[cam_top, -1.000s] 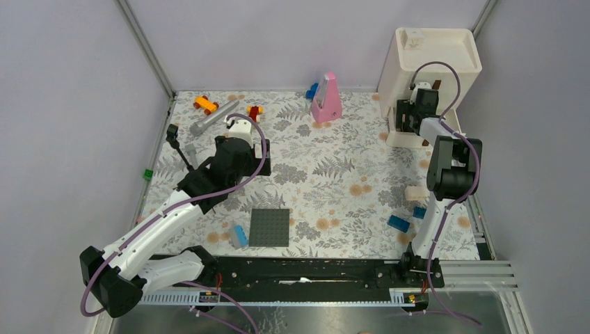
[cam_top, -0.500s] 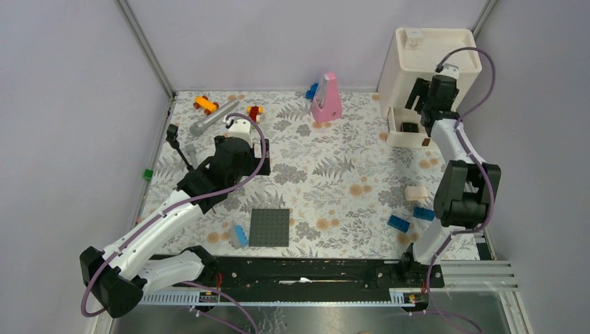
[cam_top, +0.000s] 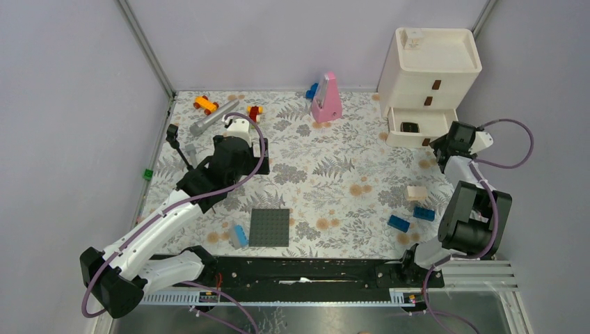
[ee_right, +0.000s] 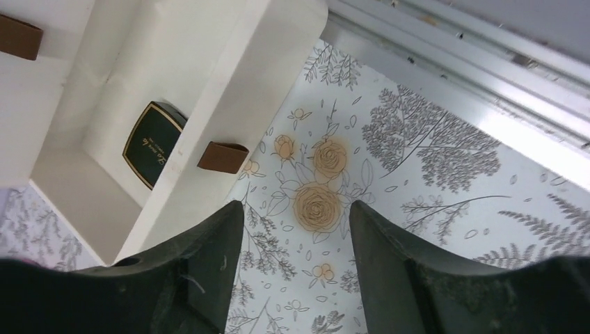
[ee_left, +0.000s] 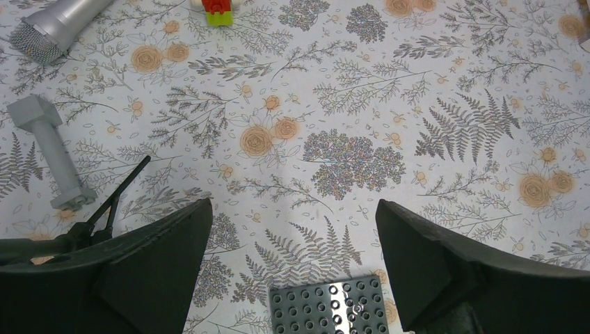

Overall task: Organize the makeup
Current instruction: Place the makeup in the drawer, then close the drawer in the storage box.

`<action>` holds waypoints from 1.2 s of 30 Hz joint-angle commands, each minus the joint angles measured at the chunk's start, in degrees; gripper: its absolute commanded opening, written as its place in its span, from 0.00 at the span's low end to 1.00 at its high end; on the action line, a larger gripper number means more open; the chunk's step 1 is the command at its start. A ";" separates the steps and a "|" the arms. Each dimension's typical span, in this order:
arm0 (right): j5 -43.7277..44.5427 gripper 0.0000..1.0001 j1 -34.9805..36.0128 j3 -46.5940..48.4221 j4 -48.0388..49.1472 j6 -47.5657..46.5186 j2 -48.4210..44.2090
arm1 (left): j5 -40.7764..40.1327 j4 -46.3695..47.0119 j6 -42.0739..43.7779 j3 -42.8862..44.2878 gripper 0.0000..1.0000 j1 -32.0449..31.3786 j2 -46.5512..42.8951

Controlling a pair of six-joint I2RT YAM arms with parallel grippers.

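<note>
Beside open drawer: right arm bent (fingers parted).

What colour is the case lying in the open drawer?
Black case with gold edging; right wrist view shows it best.

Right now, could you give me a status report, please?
Left gripper and right gripper open, empty. Black compact in open bottom drawer; beige sponge block out on table. Nothing blocking the drawer.

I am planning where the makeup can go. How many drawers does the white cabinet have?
3, stacked in the white cabinet: the top drawer and the middle drawer are shut; the bottom drawer is pulled out, holding a black compact. None seems hidden.
</note>
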 commanded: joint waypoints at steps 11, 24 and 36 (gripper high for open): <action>-8.40 0.16 -2.48 7.26 8.97 6.65 15.35 | 0.83 2.62 0.41 0.44 0.99 0.63 0.13; -22.48 0.04 -2.49 21.30 16.24 6.93 28.03 | 1.37 2.74 0.41 0.53 0.99 1.28 0.57; -29.62 0.06 -1.89 31.78 21.07 11.33 38.73 | 1.90 2.83 0.50 0.55 0.99 2.12 1.09</action>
